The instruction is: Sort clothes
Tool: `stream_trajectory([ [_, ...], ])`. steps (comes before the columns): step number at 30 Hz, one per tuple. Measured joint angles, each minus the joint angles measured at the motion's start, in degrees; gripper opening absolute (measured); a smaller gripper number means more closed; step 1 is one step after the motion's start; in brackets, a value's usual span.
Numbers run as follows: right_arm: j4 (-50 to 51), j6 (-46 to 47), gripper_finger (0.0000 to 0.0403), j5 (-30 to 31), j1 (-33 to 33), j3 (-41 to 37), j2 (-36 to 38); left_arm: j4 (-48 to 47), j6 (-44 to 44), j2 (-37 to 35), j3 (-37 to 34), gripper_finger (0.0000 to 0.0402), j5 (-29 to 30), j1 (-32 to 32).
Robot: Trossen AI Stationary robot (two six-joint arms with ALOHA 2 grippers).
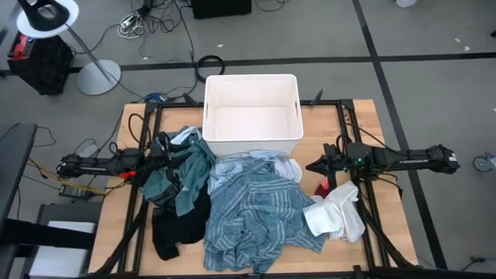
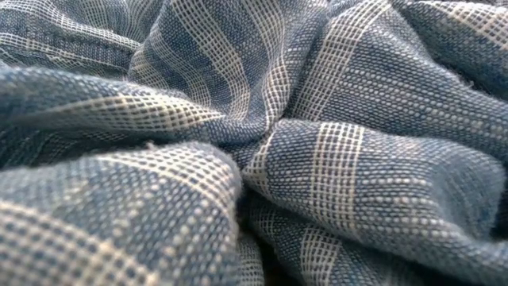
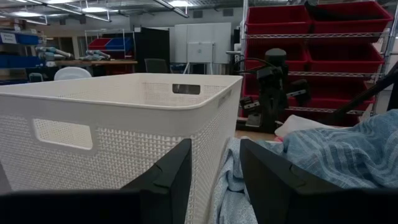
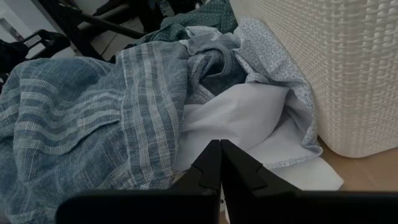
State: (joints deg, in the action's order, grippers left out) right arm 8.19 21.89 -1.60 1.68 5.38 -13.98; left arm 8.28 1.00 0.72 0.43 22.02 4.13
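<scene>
The clothes lie in a heap on the table in front of the white bin (image 1: 252, 143). The blue-grey striped shirt (image 1: 256, 213) is in the middle and fills the low view (image 2: 254, 143). The teal plaid shirt (image 1: 182, 174) and a black piece (image 1: 174, 229) lie at the left. A white piece (image 1: 337, 213) and a small red piece (image 1: 322, 188) lie at the right. A white-patterned piece (image 1: 288, 167) lies by the bin. My left gripper (image 3: 214, 180) is open, level, over the plaid shirt (image 1: 160, 155). My right gripper (image 4: 221, 165) is shut, just above white cloth (image 4: 236, 118) at the heap's right edge (image 1: 310, 166).
The bin (image 3: 112, 118) stands close in front of my left gripper, and its wall (image 4: 336, 62) is beside my right gripper. Bare wood shows at the table's right edge (image 1: 387, 225) and left edge (image 1: 116, 225). The arms' black frames run along both sides.
</scene>
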Motion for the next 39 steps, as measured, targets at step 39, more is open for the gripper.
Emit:
stream_trajectory([
  [39,0.0,-3.0,0.0007,2.0,0.0,0.0,0.0,0.0,0.0,0.0,0.0,0.0142,0.0,0.0],
])
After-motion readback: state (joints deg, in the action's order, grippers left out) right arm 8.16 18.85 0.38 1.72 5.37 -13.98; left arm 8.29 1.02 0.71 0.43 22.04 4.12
